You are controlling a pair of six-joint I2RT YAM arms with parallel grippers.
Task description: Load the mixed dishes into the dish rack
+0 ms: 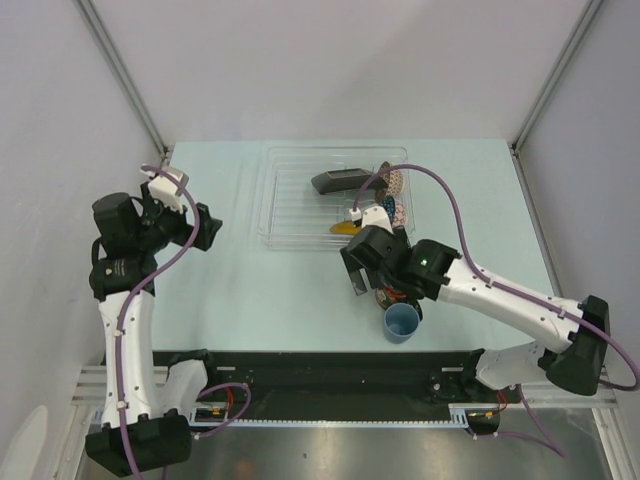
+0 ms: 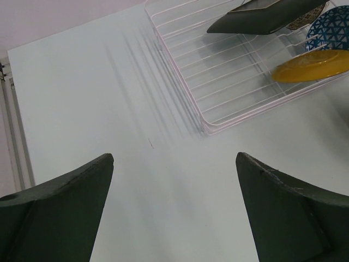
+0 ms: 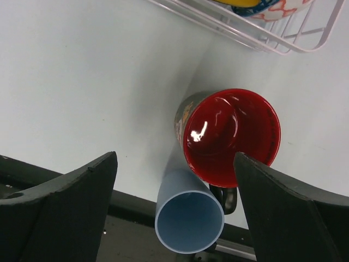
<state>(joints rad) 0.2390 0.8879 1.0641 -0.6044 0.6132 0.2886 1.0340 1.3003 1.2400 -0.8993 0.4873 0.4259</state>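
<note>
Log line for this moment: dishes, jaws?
rack: plate, saucer, blue bowl, cream bowl | table: mug, light-blue cup | right jaws: open above mug | left jaws: open, empty

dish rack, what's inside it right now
Inside the dish rack: a black square plate, yellow saucer, blue patterned bowl and a cream-pink patterned bowl. The right arm covers the rack's near right corner from above, so the bowls show only partly.

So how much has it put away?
Four pieces sit in the white wire dish rack: black square plate, yellow round saucer, blue patterned bowl, cream-pink patterned bowl. The right claw hangs open over the dark red-lined mug. That and the small light-blue cup remain.
</note>
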